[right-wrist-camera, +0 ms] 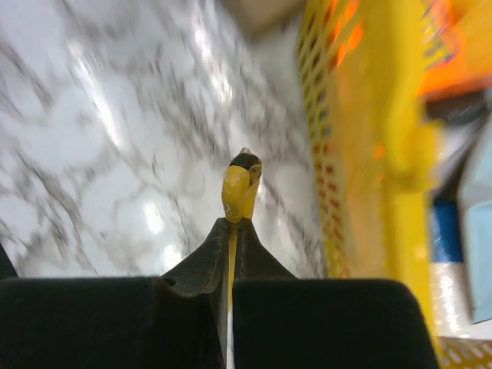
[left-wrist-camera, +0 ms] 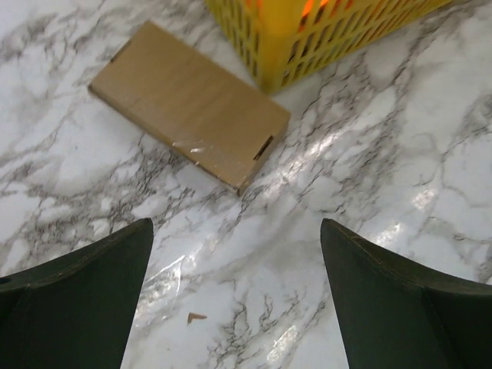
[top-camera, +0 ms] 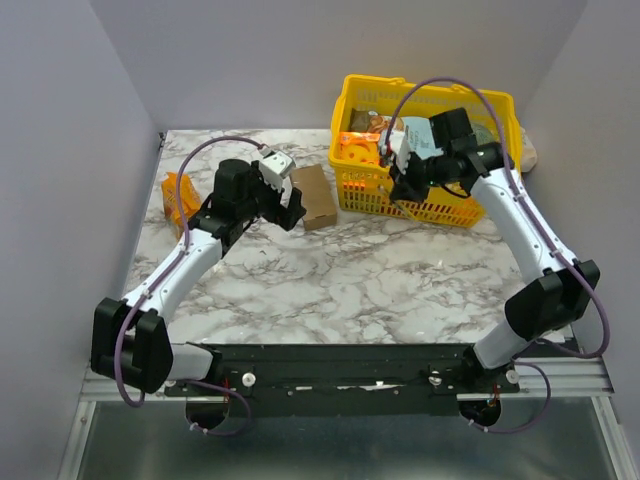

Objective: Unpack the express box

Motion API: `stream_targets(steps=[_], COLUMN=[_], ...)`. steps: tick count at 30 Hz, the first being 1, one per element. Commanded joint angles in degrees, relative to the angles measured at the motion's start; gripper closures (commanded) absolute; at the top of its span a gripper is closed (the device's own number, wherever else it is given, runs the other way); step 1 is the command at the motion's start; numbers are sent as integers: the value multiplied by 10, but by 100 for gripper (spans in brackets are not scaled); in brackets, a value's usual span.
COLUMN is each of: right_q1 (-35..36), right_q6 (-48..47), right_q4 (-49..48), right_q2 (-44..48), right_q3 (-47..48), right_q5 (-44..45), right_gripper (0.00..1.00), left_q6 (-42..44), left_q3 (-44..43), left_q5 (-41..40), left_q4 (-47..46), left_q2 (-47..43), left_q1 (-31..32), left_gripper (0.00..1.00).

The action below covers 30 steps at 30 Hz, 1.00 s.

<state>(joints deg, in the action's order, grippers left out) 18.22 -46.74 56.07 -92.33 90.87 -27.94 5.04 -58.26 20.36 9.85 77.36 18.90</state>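
Left wrist view: the cardboard box [left-wrist-camera: 188, 104] is seen lying flat, apparently unopened, on the marble surface [left-wrist-camera: 384, 192] just beside the yellow basket [left-wrist-camera: 323, 34]. The left fingers [left-wrist-camera: 77, 300] are spread wide near it; the right fingers [right-wrist-camera: 200, 269] are pinched on a small yellow piece [right-wrist-camera: 240, 188]. Unpacking is judged barely begun.

Right wrist view is motion-smeared: the yellow basket [right-wrist-camera: 361, 154] and the coloured shapes inside it cannot be identified, a brown shape [right-wrist-camera: 257, 11] is cut off at the top edge, and the small yellow piece [right-wrist-camera: 241, 188] pinched in the right tool [right-wrist-camera: 238, 219] cannot be named. Left wrist view: the basket runs off the top edge, the left tool [left-wrist-camera: 236, 231] fingers [left-wrist-camera: 77, 300] are cropped at the bottom, and a brown scrap [left-wrist-camera: 196, 316] on the tabletop [left-wrist-camera: 369, 177] is too small to identify. From above, the right arm [top-camera: 520, 220] hides part of the basket's contents and the left arm [top-camera: 190, 260] covers part of an orange object [top-camera: 175, 195].
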Motion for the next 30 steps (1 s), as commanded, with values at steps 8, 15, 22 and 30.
stream_targets(steps=[8, 15, 22, 30], right_q1=[2, 2, 2, 2], right_q6=[402, 501, 545, 586], right_q4=[-317, -466, -531, -581], right_q2=[40, 31, 27, 13], right_q3=[98, 92, 72, 76], right_q5=[-328, -379, -386, -383], right_gripper=[99, 99, 99, 99], left_q6=[-133, -152, -173, -232], left_q3=[-4, -105, -135, -178], left_q5=[225, 349, 392, 416], left_q4=[-294, -269, -279, -321], left_q2=[-23, 33, 58, 97], left_q1=[14, 25, 32, 47], left_gripper=[2, 20, 19, 21])
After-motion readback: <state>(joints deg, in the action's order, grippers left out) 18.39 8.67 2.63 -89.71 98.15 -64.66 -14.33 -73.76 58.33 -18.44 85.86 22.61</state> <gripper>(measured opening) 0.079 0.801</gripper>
